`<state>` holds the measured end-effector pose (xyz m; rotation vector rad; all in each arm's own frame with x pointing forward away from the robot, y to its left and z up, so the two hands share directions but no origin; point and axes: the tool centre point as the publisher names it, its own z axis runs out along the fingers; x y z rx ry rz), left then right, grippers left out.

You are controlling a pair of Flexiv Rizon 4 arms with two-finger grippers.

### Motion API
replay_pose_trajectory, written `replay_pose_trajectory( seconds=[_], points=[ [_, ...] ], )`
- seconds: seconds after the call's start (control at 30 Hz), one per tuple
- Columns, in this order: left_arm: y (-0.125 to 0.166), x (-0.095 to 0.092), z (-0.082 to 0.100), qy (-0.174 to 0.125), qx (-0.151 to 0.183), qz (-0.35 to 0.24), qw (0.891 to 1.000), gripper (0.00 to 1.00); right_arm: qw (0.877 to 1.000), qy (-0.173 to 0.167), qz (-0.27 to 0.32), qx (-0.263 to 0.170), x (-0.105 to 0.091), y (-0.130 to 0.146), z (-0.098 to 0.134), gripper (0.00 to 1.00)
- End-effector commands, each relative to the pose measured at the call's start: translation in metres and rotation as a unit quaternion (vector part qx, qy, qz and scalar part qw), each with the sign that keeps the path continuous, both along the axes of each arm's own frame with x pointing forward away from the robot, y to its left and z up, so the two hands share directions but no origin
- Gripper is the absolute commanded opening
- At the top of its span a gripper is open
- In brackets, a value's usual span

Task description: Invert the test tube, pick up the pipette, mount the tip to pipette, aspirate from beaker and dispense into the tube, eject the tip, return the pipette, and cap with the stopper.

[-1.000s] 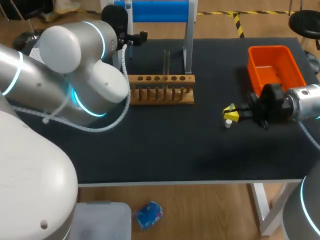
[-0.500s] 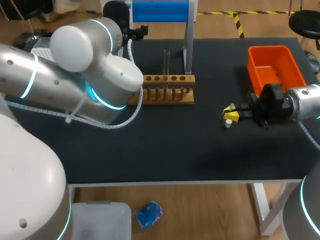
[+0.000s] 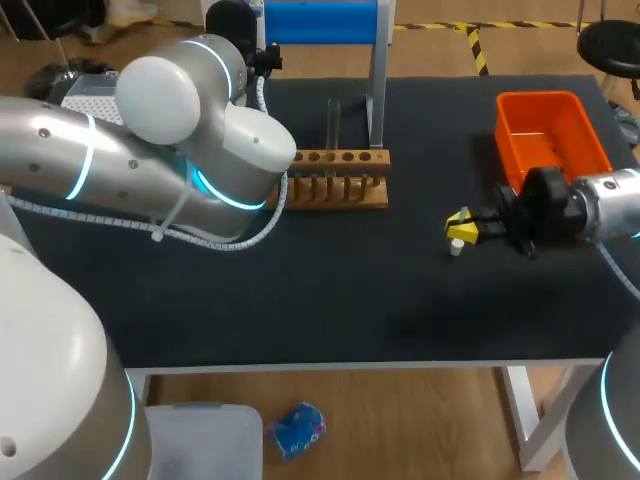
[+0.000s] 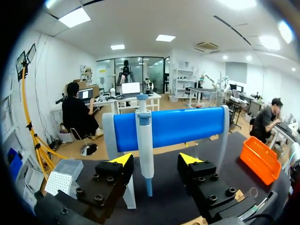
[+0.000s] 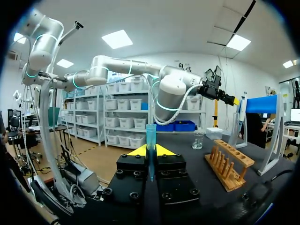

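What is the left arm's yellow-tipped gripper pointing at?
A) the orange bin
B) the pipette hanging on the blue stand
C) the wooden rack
B: in the left wrist view the pipette hangs from the blue stand straight ahead of the open left gripper, in line with the gap between its fingers, while the orange bin sits far off to one side.
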<state>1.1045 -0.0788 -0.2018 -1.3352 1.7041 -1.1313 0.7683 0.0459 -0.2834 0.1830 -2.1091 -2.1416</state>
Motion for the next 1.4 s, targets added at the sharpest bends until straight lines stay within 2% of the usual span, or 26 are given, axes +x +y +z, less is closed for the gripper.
replay_pose_trajectory(
  seconds=[0.03, 0.1, 0.37, 0.87, 1.07, 1.4],
  points=[
    [-0.006, 0.012, -0.008, -0.004, 0.003, 0.006, 1.0, 0.56, 1.0, 0.0, 0.001, 0.0, 0.0, -0.001, 0.0, 0.0],
    [-0.007, 0.016, -0.009, -0.004, 0.005, 0.007, 1.0, 0.51, 1.0, 0.0, 0.001, 0.0, 0.0, -0.001, 0.0, 0.0],
    [-0.007, 0.03, -0.012, -0.005, 0.007, 0.006, 1.0, 0.53, 1.0, 0.0, 0.001, 0.0, 0.0, -0.001, 0.0, 0.0],
    [-0.007, 0.049, -0.015, -0.008, 0.011, 0.014, 1.0, 0.46, 1.0, 0.0, 0.001, 0.0, 0.0, -0.001, 0.0, 0.0],
    [-0.007, 0.055, -0.019, -0.007, 0.017, 0.031, 0.999, 0.49, 1.0, 0.0, 0.001, 0.0, 0.0, -0.001, 0.0, 0.0],
    [-0.005, 0.062, -0.022, -0.009, 0.014, 0.048, 0.999, 0.46, 1.0, 0.0, 0.001, 0.0, 0.0, -0.001, 0.0, 0.0]
  ],
)
